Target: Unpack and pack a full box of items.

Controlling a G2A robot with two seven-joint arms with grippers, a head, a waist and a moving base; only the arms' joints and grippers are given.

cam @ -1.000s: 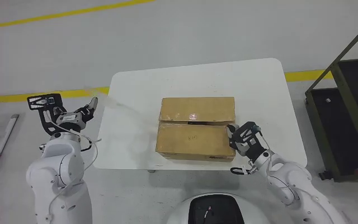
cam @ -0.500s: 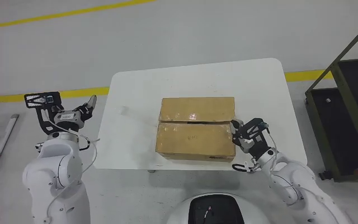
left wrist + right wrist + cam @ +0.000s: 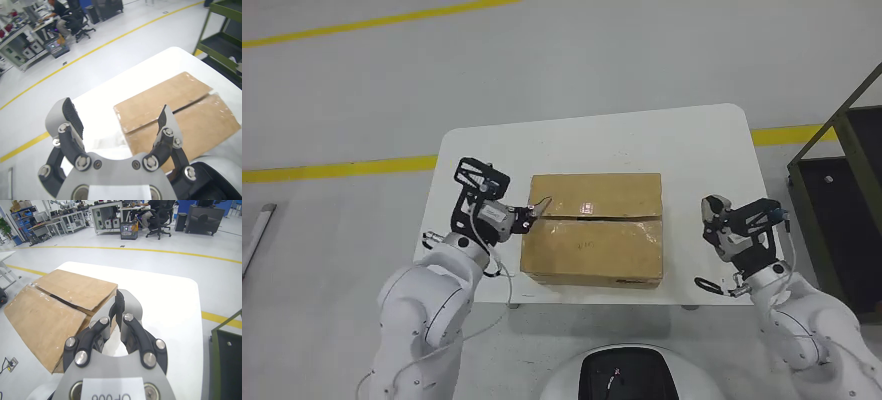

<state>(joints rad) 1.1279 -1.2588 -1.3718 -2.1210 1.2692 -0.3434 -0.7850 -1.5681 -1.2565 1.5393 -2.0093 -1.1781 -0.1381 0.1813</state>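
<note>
One cardboard box (image 3: 592, 228) sits on the white bench (image 3: 692, 140), its top closed along a middle seam — contents hidden; a faint scribble (image 3: 587, 243) on the top is unreadable; the left hand (image 3: 534, 208), released wide, hovers at one end; the right hand (image 3: 712, 215), clenched empty, hangs just off the other end.

The white left arm (image 3: 432, 290) is bent at the elbow, with the forearm angled inward across the robot's front. Its silver-grey metal left gripper (image 3: 534, 212) points toward the robot's right. The 2 fingers (image 3: 171, 121) are spread wide, and their black ribbed pads (image 3: 72, 117) face each other with nothing between them. The white right arm (image 3: 802, 310) sits out to the robot's right side, wrist raised. Its matching right gripper (image 3: 709, 212) has both fingers pressed together and holds nothing.
</note>
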